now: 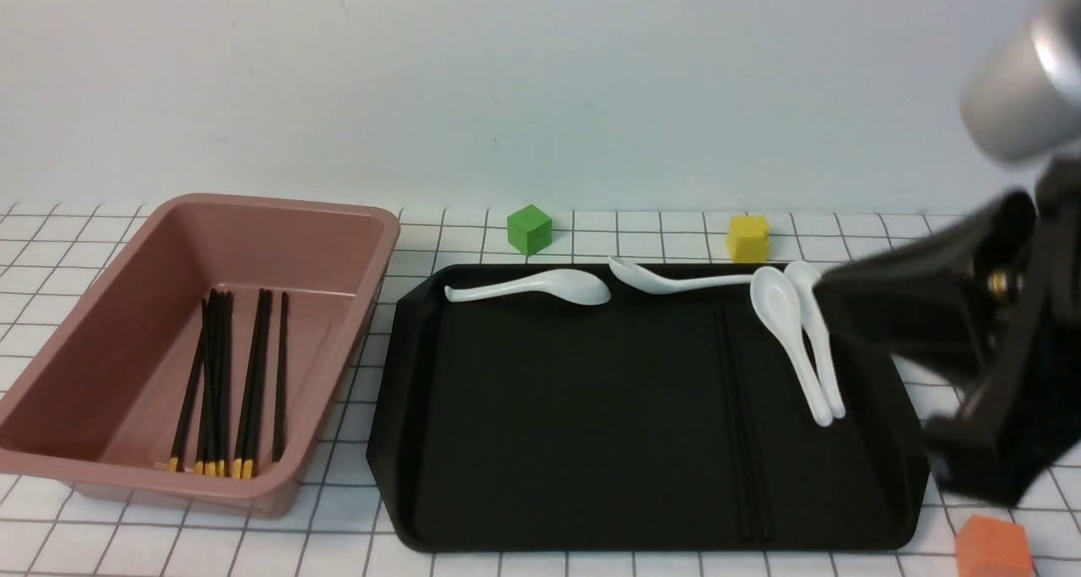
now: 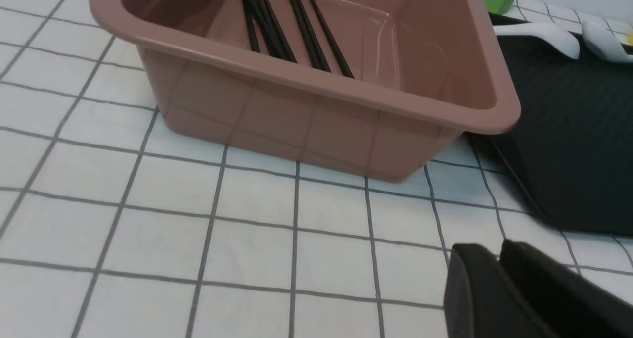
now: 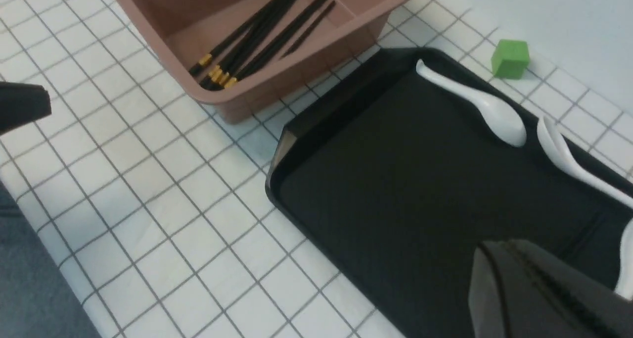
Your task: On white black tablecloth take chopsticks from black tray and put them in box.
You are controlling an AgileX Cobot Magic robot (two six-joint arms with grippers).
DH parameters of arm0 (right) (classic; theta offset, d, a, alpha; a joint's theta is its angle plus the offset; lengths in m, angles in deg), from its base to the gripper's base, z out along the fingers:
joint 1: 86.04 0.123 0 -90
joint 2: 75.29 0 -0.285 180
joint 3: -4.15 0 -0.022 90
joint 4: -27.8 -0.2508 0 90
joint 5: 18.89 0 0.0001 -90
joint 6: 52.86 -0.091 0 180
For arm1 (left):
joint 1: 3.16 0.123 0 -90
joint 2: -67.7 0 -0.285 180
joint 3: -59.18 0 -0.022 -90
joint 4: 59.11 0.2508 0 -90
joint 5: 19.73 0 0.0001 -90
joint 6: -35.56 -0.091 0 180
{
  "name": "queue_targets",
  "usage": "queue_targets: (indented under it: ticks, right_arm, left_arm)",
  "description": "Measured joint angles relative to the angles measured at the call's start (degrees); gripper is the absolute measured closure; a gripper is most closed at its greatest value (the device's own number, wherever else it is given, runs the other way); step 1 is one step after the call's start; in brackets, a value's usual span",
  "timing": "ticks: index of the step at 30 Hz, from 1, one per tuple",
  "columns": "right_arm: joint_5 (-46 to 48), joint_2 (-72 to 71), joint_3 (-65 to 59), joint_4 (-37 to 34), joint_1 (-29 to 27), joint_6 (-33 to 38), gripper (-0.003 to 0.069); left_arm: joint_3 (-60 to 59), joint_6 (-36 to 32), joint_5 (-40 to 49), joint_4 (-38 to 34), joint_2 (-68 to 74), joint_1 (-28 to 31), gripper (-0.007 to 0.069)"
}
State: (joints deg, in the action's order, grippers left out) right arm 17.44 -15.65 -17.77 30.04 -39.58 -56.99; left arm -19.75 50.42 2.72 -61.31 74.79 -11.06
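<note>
Above black tray (image 3: 395, 189), closed right hand (image 3: 510, 253)

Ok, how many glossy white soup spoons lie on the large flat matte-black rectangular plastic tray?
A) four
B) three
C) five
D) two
A: the front view shows four white soup spoons on the black tray, two lying along its far edge and two side by side towards its right end.

Four glossy white plastic soup spoons (image 1: 528, 288) lie in a loose row: one alone at the left, one in the middle, two close side by side at the right. Behind them stand a small green cube (image 1: 529, 229) and a small yellow cube (image 1: 748, 238), near the plain pale wall (image 1: 507, 78). An orange cube (image 1: 994, 547) sits at the near right.
</note>
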Motion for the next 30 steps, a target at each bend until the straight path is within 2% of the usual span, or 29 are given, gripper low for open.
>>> queue_targets:
  ticks: [3,6,9,13,18,30]
  right_arm:
    - [-22.0,-9.1,-17.3,0.0,0.0,-2.0,0.0667]
    - [-35.0,-15.2,-26.0,0.0,0.0,-2.9,0.0667]
    - [-42.2,-20.0,-32.1,0.2,0.0,-3.0,0.0665]
    - [-46.1,-25.7,-39.2,0.3,0.0,-3.2,0.0664]
    - [-46.1,-28.1,-44.5,0.3,0.0,-3.2,0.0659]
    - [-45.5,-28.3,-46.7,0.4,0.0,-3.4,0.0653]
  left_arm:
    - [0.0,0.0,0.0,0.0,0.0,0.0,0.0537]
    - [0.0,0.0,0.0,0.0,0.0,0.0,0.0532]
    - [0.0,0.0,0.0,0.0,0.0,0.0,0.0531]
    - [0.0,0.0,0.0,0.0,0.0,0.0,0.0526]
    - [0.0,0.0,0.0,0.0,0.0,0.0,0.0521]
    - [0.0,0.0,0.0,0.0,0.0,0.0,0.0512]
